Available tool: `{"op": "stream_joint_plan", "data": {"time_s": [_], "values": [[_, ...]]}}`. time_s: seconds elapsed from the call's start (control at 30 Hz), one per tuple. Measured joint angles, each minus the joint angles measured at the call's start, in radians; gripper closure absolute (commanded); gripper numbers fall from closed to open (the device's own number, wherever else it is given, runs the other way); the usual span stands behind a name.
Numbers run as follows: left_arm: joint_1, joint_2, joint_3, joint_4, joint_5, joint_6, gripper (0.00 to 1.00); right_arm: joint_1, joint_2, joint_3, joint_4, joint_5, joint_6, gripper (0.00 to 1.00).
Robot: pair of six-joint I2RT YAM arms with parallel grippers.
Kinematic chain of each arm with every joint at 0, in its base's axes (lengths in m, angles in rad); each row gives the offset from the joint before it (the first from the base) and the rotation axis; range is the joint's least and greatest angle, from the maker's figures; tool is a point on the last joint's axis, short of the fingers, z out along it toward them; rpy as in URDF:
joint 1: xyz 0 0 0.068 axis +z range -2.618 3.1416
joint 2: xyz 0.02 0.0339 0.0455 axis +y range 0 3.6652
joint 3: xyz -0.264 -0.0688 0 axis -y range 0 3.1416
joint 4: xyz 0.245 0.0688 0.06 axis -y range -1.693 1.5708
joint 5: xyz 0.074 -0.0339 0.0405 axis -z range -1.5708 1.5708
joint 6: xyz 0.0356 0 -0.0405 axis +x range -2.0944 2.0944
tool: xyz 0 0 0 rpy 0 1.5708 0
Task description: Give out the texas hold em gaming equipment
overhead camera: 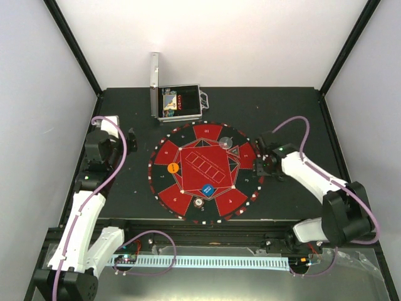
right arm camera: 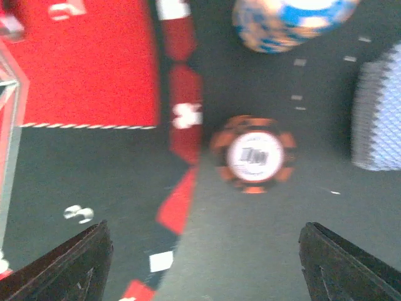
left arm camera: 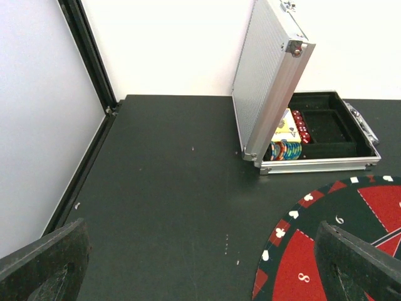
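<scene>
Ribbed silver metal case [left arm camera: 269, 88] on matt black table [left arm camera: 169, 207].

- The left arm [overhead camera: 84, 207] rises along the left edge of the desk [overhead camera: 288, 106], its forearm reaching toward the far left corner.
- The left gripper [overhead camera: 132, 139] is empty, its jaws spread wide (one at each bottom corner of the wrist view).
- The right arm [overhead camera: 313, 179] bends up from the near right corner and stretches inward, away from the right edge.
- The right gripper [overhead camera: 259, 166] is angled down at the desk, jaws wide apart and holding nothing.

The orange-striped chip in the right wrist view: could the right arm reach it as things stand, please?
Probably yes: the chip lies flat ahead of the open right gripper, uncovered, apart from the cards.
</scene>
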Motion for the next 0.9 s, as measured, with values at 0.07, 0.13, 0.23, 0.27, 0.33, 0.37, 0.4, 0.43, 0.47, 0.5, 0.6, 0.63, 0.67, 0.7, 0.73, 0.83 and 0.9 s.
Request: {"op": "stream_joint_plan", "data": {"time_s": [0.07,0.13,0.23,0.27,0.33,0.37,0.4,0.43,0.47,0.5,0.6,0.63,0.67,0.7,0.73,0.83,0.9], "values": [[0.0,0.0,0.0,0.0,-0.002,0.0,0.01,-0.076,-0.005,-0.017,0.0,0.014,-0.003,0.15],[0.0,0.0,0.0,0.0,-0.003,0.0,0.01,-0.12,-0.005,-0.021,0.005,0.02,-0.008,0.15],[0.0,0.0,0.0,0.0,-0.003,0.0,0.01,-0.141,-0.002,-0.021,0.022,0.02,-0.015,0.15],[0.0,0.0,0.0,0.0,-0.003,0.0,0.01,-0.145,0.003,-0.021,0.027,0.02,-0.018,0.15],[0.0,-0.002,0.0,0.0,-0.004,0.0,0.01,-0.15,0.022,-0.021,0.038,0.02,-0.023,0.17],[0.0,-0.002,0.0,0.0,-0.005,0.0,0.01,-0.154,0.031,-0.021,0.042,0.019,-0.026,0.18],[0.0,-0.004,0.0,0.0,-0.006,0.0,0.01,-0.16,0.04,-0.021,0.047,0.018,-0.027,0.19],[0.0,-0.005,0.0,0.0,-0.006,0.0,0.01,-0.166,0.047,-0.021,0.051,0.017,-0.029,0.19],[0.0,-0.005,0.0,0.0,-0.007,0.0,0.01,-0.171,0.054,-0.021,0.055,0.015,-0.032,0.2],[0.0,-0.005,0.0,0.0,-0.007,0.0,0.01,-0.175,0.06,-0.021,0.061,0.014,-0.032,0.22],[0.0,-0.005,0.0,0.0,-0.009,0.0,0.01,-0.184,0.081,-0.021,0.074,0.01,-0.036,0.28],[0.0,-0.005,0.0,0.0,-0.009,0.0,0.01,-0.187,0.09,-0.021,0.077,0.008,-0.037,0.3],[0.0,-0.005,0.0,0.0,-0.009,0.0,0.01,-0.19,0.101,-0.021,0.081,0.005,-0.038,0.31],[0.0,-0.005,0.0,0.0,-0.01,0.0,0.01,-0.193,0.114,-0.021,0.086,0.001,-0.035,0.32],[0.0,-0.005,0.0,0.0,-0.01,0.0,0.01,-0.199,0.121,-0.021,0.087,-0.003,-0.038,0.34],[0.0,-0.005,0.0,0.0,-0.01,0.0,0.01,-0.212,0.139,-0.021,0.101,-0.009,-0.038,0.37],[0.0,-0.005,0.0,0.0,-0.01,0.0,0.01,-0.217,0.149,-0.021,0.112,-0.011,-0.039,0.39]]}}
